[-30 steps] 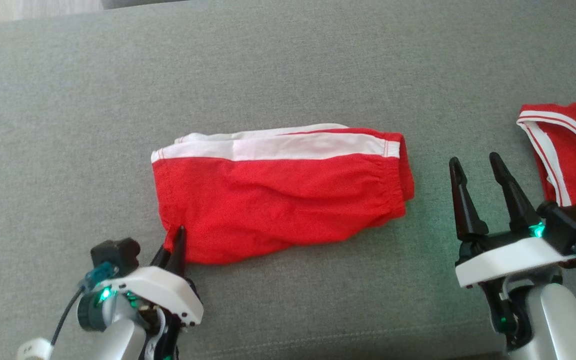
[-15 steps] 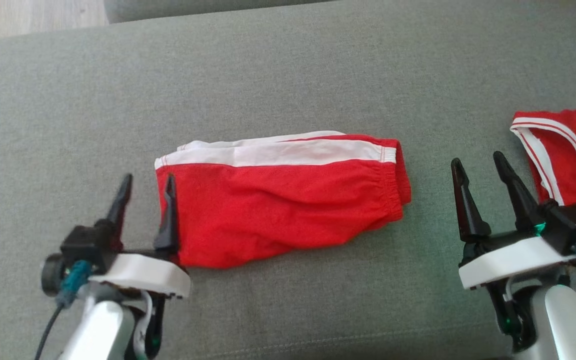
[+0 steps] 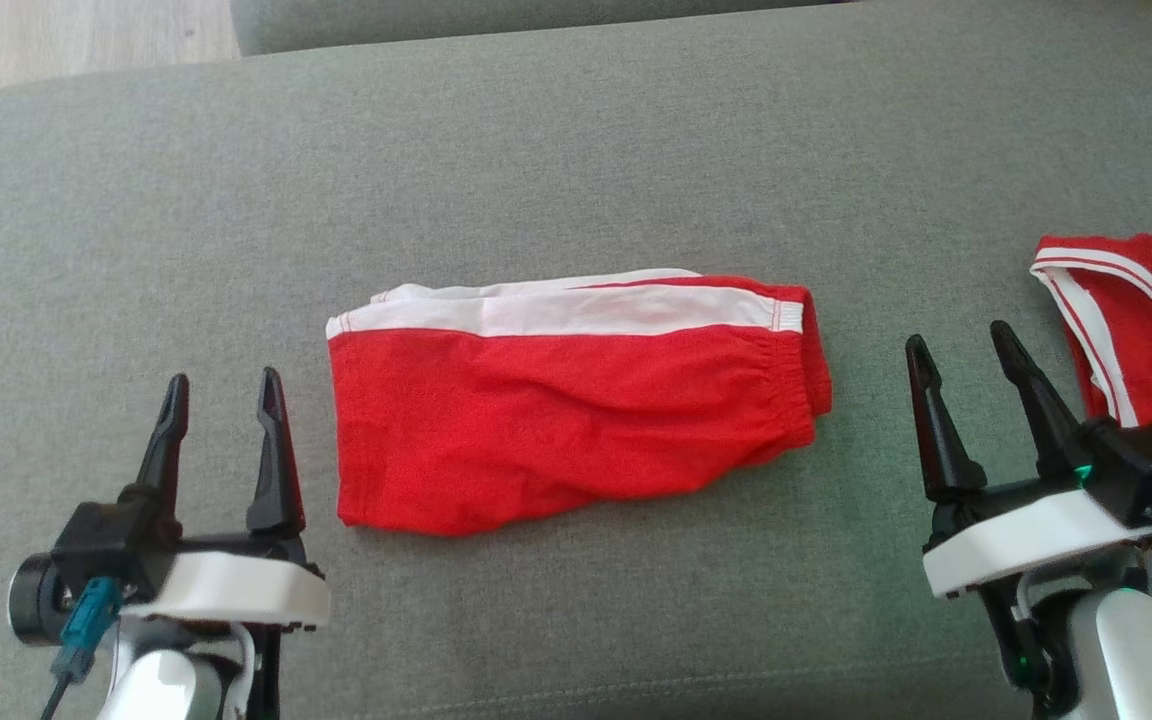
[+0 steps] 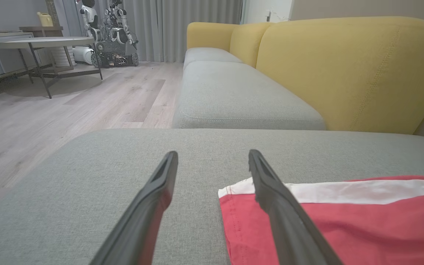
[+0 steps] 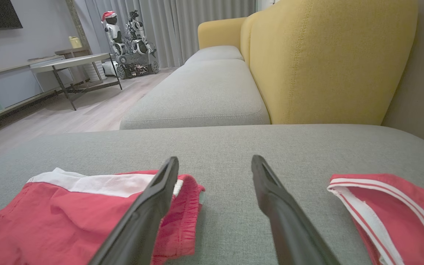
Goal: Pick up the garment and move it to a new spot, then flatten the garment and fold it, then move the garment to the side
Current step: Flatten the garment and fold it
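The garment [image 3: 556,410] is a pair of red shorts with a white side stripe, folded flat in the middle of the grey sofa cushion [image 3: 576,160]. My left gripper [image 3: 223,383] stands open just left of the garment's left edge, apart from the cloth and holding nothing. In the left wrist view the garment [image 4: 344,217] lies beside and under the right finger of the left gripper [image 4: 212,156]. My right gripper [image 3: 961,345] is open and empty, right of the waistband end. In the right wrist view the right gripper [image 5: 215,162] points between the garment [image 5: 68,213] and another red cloth.
A second red cloth with white trim [image 3: 1146,320] lies at the cushion's right edge, also seen as red cloth [image 5: 392,209]. A yellow sofa back [image 4: 344,70] rises behind the cushion. Wooden floor [image 4: 50,110], a table [image 4: 39,42] and another robot [image 4: 109,33] stand beyond.
My left gripper let go of the garment's near left corner, opened, and drew back to the left. The garment stays flat. The head camera tilted slightly. The right gripper held still.
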Motion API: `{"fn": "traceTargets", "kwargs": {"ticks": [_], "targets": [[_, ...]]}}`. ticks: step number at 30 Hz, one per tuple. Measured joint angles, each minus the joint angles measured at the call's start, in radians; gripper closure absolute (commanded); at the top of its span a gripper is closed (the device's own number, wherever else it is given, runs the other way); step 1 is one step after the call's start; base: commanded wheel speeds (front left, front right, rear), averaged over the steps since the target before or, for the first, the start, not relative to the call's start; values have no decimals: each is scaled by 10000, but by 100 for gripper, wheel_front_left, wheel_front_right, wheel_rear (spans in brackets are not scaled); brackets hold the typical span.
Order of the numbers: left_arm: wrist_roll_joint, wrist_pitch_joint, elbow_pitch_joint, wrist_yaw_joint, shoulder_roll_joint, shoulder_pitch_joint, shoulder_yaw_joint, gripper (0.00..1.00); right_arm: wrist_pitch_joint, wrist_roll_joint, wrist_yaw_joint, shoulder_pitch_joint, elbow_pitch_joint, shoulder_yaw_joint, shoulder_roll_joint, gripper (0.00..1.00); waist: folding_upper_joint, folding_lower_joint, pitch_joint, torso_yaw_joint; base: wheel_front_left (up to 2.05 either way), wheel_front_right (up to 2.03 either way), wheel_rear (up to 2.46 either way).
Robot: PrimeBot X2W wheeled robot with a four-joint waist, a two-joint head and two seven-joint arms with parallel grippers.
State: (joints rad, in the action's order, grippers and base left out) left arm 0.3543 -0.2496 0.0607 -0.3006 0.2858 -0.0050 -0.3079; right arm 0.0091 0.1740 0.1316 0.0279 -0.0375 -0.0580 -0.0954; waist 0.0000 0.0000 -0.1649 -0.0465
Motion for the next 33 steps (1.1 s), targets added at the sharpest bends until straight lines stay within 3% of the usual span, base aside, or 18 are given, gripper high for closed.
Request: {"fn": "traceTargets", "kwargs": {"ticks": [17,27,33], "targets": [[-25,6,8,8,36,-135,-107,0,82,-79,0,78,33,-6,-44,0,0,0,-321,117,0,0,0],[-107,13,-186,115,-178,-951,-387,0,186,150,0,1650,1969,-1358,-159,0,0,0,-850,540,0,0,0],[-174,2,-316,198,-374,-1244,-387,0,240,253,0,1888,3453,-993,-314,0,0,0,-1151,789,0,0,0]]}}
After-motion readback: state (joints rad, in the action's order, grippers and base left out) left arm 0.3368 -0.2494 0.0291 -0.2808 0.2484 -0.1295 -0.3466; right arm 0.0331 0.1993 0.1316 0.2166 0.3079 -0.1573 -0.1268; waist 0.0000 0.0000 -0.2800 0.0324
